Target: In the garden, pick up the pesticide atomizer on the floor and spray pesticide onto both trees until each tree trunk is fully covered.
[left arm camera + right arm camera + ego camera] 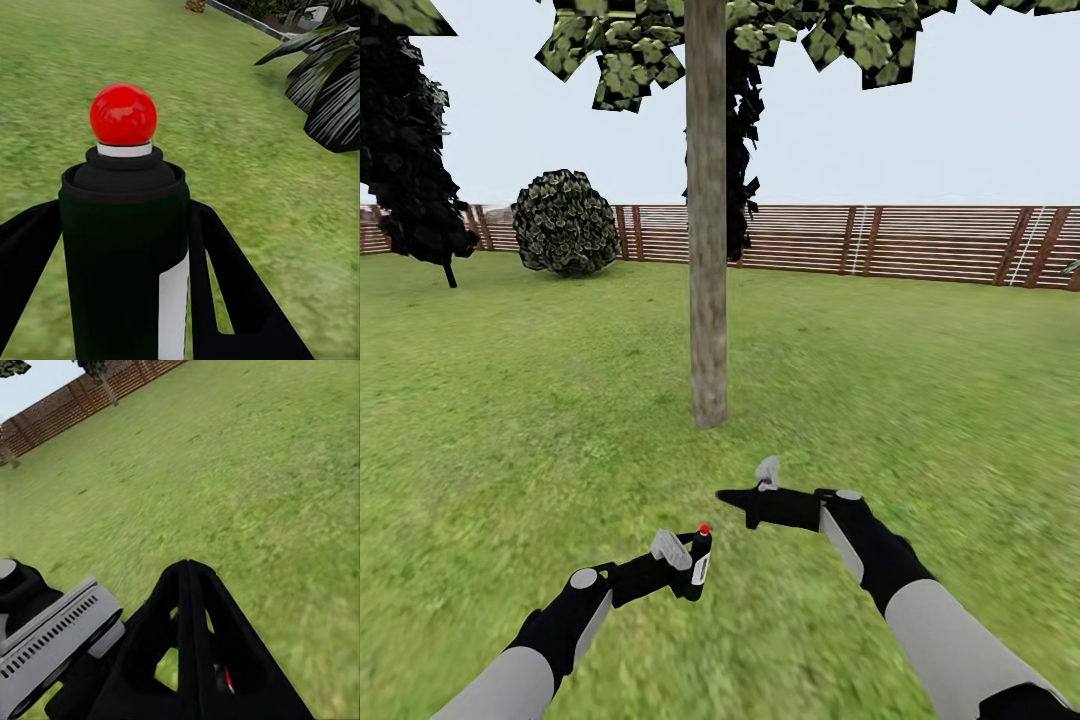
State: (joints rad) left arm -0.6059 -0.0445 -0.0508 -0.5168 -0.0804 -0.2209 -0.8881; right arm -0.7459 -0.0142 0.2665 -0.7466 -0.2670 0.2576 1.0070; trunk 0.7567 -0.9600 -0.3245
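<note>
Grip on the pesticide atomizer [697,568] is already taken: the left gripper [678,572] is clenched around its black body, fingers on either side, and holds it low over the lawn [510,400], short of the tree trunk [707,250]. In the left wrist view the bottle [124,255] stands upright between the two black fingers [232,292], its white label strip facing the camera and a red knob [123,114] on top, where the helperless eye might expect green. It reads as a small, rigid, light thing with a smooth cylindrical wall, so it probably slips more easily than it breaks; a hold around the middle of the body, below the shoulder and clear of the head, looks the safest, since it leaves the nozzle free to point at the bark. The right gripper [735,497] hovers just ahead and to the right, its fingers pressed together on nothing, apart from the bottle. The trunk is a thick, straight, mottled column rising to a leafy canopy [630,50], with a slatted wooden fence [920,245] and a round shrub [565,222] behind.
</note>
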